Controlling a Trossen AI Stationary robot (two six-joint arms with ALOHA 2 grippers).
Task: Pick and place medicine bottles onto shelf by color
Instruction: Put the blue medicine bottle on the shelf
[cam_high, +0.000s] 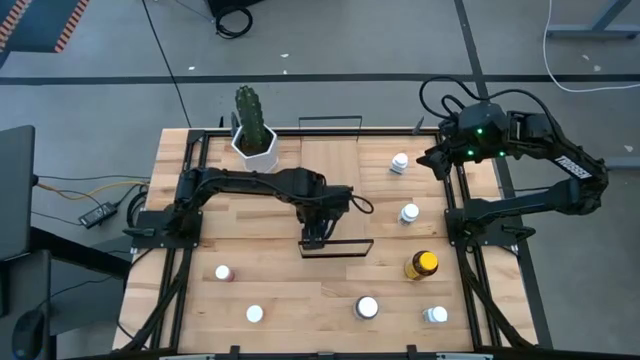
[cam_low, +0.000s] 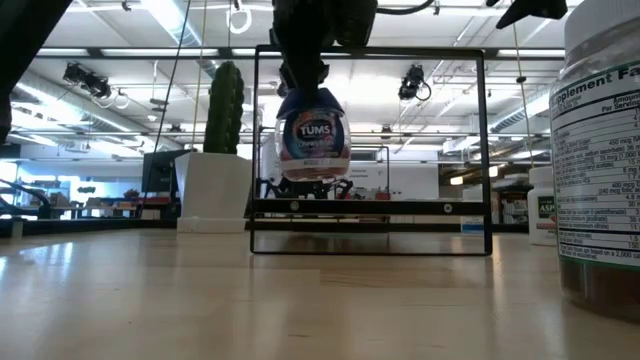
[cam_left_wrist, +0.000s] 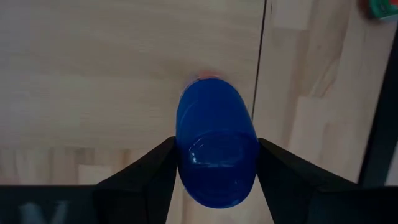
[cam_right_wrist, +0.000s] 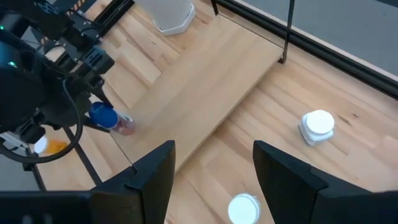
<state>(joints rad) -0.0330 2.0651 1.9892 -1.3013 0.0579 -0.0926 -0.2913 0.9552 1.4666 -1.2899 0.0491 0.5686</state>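
Eight bottles (cam_high: 367, 307) — one shelf (cam_high: 330, 190).

Slatted wooden table (cam_high: 200, 300) (shelf (cam_high: 340, 170), scattered bottles (cam_high: 367, 307), cactus pot (cam_high: 255, 148)).

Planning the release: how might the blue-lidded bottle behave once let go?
Round and taller than wide, the blue-lidded bottle may tip or roll if dropped. It hangs above the shelf, the left end effector gripping its smooth lid, so slipping seems possible.

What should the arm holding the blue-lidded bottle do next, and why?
Probably lower it a little more, then let go. The left gripper grips the blue-lidded bottle by its lid, and it hangs just above the shelf, not yet resting.
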